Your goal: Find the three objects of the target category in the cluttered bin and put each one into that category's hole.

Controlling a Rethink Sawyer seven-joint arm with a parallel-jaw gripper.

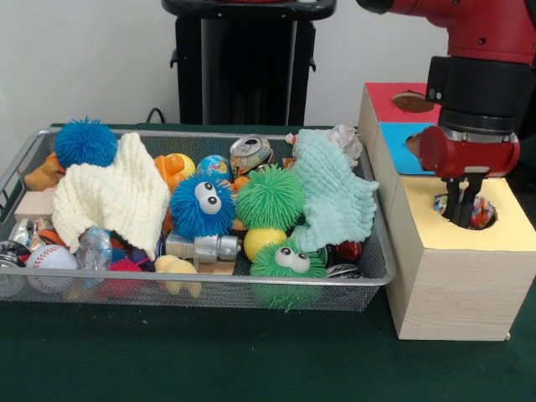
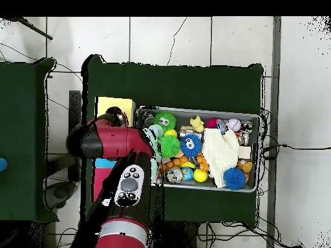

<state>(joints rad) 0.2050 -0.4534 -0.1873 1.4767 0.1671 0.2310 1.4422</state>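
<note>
One object sits in the yellow hole point(image 1: 466, 210) of the wooden box point(image 1: 456, 285), a multicoloured thing partly hidden behind the jaws point(image 1: 461, 219). Jaws hang inside the hole's mouth, fingers close together; whether they pinch the object or have let go, cannot tell.

Box stands on the desk point(image 1: 251, 360) just beside the wire bin point(image 1: 201, 285), at the bin's right end in the front view. Blue point(image 1: 402, 146) and red point(image 1: 394, 100) tops lie behind the yellow one, each with its own hole.

Risks, as judged:
- If the object clings to the fingers, lifting could drag it back out over the rim.
- Fingers stand near the hole's edge; a sideways move before rising clear could knock the box, which sits loose on the desk.
- Bin is crowded: two cloths, cream point(image 1: 113, 197) and mint point(image 1: 335, 197), cover much of the pile. Further targets may lie under them, and a grab could catch cloth instead.
- Fuzzy balls, blue point(image 1: 201, 205) and green point(image 1: 270, 198), are soft and could slip or snag neighbours.
</note>
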